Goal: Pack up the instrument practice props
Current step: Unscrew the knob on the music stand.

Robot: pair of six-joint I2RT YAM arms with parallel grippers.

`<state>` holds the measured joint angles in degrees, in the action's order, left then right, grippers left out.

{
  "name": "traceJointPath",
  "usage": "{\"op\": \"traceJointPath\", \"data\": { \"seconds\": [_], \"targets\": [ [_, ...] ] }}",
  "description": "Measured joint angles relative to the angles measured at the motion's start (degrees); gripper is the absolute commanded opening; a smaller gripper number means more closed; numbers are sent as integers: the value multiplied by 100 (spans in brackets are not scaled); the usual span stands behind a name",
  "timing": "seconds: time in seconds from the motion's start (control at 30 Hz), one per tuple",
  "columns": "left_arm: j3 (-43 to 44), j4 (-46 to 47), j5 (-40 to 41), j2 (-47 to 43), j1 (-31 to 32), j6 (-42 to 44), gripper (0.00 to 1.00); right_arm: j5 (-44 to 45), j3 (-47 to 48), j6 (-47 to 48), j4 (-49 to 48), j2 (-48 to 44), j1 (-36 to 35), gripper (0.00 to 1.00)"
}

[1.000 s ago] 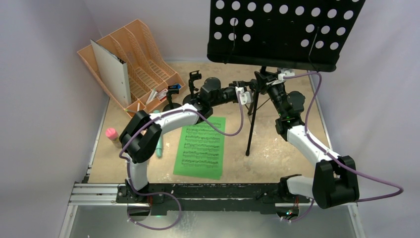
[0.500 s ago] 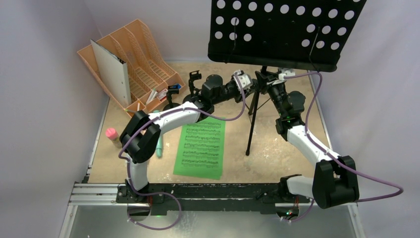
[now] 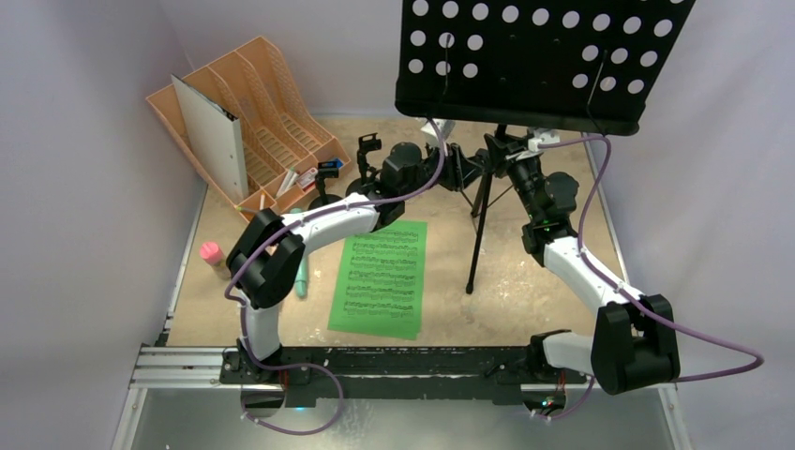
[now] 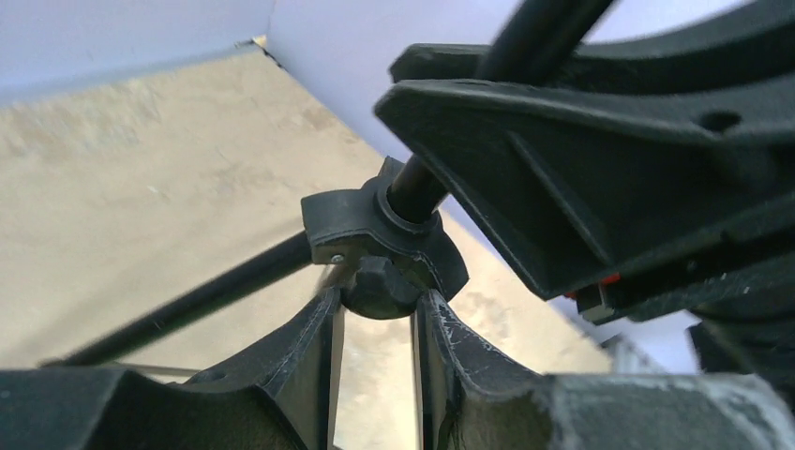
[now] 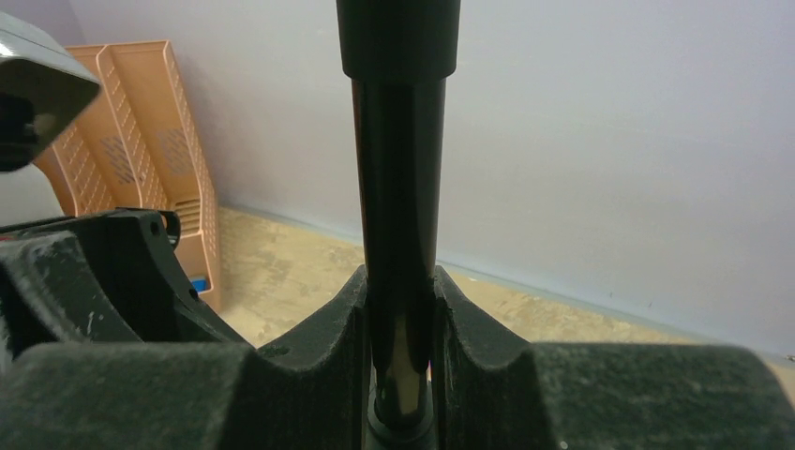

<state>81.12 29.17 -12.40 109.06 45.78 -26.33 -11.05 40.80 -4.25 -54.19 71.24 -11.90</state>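
Left wrist view: my left tool (image 4: 377, 314) pinches the locking knob (image 4: 373, 281) of the tripod (image 3: 478, 220). My right tool (image 5: 398, 300) clamps its pole (image 5: 398, 141), upright at the far side of the tabletop (image 3: 534, 281). I reckon I'm collapsing it; next needs a loosening twist.

Black metal tripod stand (image 3: 478, 225), carrying a black music desk (image 3: 534, 56) patterned with even rows of round holes. Green paper sheet-music page (image 3: 380, 278), printed with black staves. Teal plastic toy microphone (image 3: 301, 281); pink toy microphone (image 3: 212, 253). 2 short black round-based clip poles (image 3: 325, 187). Orange slotted plastic file rack (image 3: 281, 94) with a grey binder (image 3: 214, 131). Sandy beige, mottled surface (image 3: 534, 300). White-and-black robot arms (image 3: 581, 267) trailing purple cables (image 3: 712, 361). Pale lilac walls (image 3: 84, 187).
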Motion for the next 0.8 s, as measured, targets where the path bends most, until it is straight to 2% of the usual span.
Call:
{"op": "traceJointPath", "data": {
  "seconds": [0.1,0.27,0.3,0.33,0.37,0.5,0.8],
  "targets": [
    [-87,44,199,0,0,-1110,0,11,0,4,2,0,11,0],
    [-485,634,481,0,7,-2949,0,13,0,17,4,0,9,0],
    [-503,675,522,2,13,-3182,4,11,0,17,2,0,9,0],
    [-505,678,525,7,13,-3344,13,11,0,20,4,0,9,0],
    [-503,684,516,13,11,-3477,19,11,0,17,4,0,9,0],
    [-514,684,518,15,11,-3718,29,13,0,20,4,-2,9,0],
    [-551,807,529,15,9,-3709,40,11,0,20,9,-7,9,0]
  ]
}}
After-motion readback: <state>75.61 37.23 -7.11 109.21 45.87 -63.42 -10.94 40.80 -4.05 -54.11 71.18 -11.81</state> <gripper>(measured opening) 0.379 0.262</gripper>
